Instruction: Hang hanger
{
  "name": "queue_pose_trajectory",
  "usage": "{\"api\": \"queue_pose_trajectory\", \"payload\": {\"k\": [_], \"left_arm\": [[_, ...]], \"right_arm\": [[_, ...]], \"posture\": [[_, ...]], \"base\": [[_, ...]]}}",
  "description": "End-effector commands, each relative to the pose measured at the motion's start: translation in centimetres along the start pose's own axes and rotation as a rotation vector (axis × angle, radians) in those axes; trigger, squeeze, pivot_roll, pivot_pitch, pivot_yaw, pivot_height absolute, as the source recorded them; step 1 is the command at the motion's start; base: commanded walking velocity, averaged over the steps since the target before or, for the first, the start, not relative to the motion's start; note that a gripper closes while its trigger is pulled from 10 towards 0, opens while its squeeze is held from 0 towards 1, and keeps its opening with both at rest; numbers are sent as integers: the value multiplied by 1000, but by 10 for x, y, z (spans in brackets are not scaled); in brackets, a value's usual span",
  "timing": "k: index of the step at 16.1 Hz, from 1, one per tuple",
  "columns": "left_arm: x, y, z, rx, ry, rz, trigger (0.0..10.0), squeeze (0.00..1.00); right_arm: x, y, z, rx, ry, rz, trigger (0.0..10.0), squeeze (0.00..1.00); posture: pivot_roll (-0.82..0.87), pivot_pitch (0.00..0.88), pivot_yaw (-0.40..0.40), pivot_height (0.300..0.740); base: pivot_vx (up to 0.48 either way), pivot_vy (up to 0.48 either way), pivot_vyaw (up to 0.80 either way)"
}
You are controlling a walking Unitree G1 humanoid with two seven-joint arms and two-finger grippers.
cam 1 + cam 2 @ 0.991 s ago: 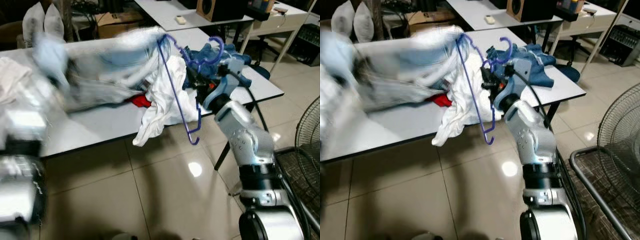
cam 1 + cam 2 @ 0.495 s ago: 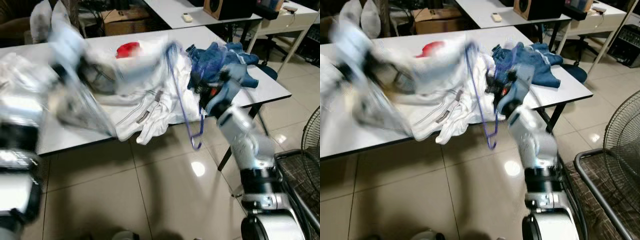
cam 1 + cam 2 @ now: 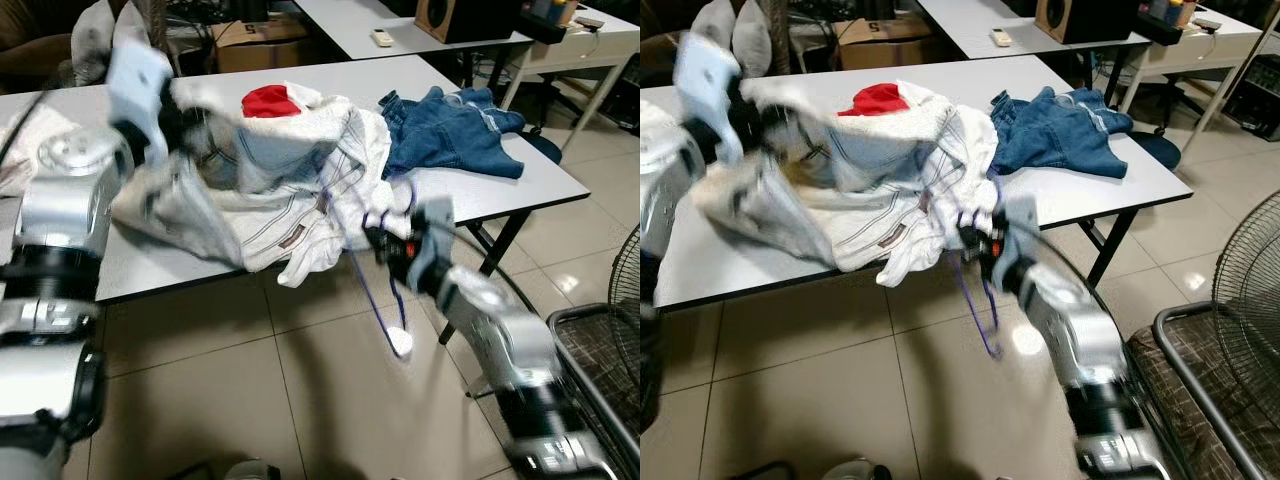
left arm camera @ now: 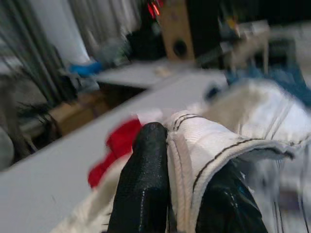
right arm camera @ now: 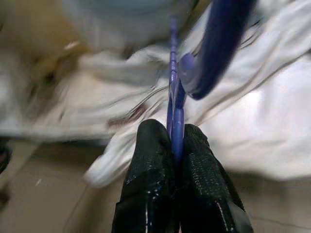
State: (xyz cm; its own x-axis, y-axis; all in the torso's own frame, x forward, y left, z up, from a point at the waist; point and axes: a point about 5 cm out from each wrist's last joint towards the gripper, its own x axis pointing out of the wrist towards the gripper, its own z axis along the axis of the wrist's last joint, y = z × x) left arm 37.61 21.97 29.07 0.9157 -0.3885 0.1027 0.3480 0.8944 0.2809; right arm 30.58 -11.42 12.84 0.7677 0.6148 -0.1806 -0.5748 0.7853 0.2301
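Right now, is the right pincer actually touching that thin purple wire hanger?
Touching: the right wrist view shows the right pincer shut on the thin purple wire hanger, wire pinched between both black fingers.

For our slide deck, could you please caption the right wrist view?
Right gripper pinching the blue hanger between its fingers, white garment blurred beyond.

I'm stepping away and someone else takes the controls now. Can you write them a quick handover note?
Left claw: shut on a fold of the white shirt, held up over the table.
Right claw: shut on the blue hanger, which dangles off the table's front edge, below the shirt.
Also on the table: jeans and a red cloth.
Done: shirt and hanger both gripped.
Left: the hanger is not inside the shirt yet, and nothing is hung.
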Motion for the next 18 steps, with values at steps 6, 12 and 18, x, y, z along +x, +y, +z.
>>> {"api": "queue_pose_trajectory", "payload": {"k": [6, 12, 18], "left_arm": [[-1, -24, 12, 36, -11, -230, 0, 0], [-20, -28, -2, 59, 97, -303, 0, 0], [-35, 35, 37, 152, -51, 126, 0, 0]], "right_arm": [[15, 18, 32, 17, -152, 126, 10000, 0], [33, -19, 52, 222, -279, -114, 10000, 0], [38, -33, 60, 512, -373, -180, 10000, 0]], "posture": [[-100, 0, 31, 740], [-85, 0, 15, 740], [-69, 0, -8, 740]], "base": [[0, 0, 0], [0, 0, 0], [0, 0, 0]]}}
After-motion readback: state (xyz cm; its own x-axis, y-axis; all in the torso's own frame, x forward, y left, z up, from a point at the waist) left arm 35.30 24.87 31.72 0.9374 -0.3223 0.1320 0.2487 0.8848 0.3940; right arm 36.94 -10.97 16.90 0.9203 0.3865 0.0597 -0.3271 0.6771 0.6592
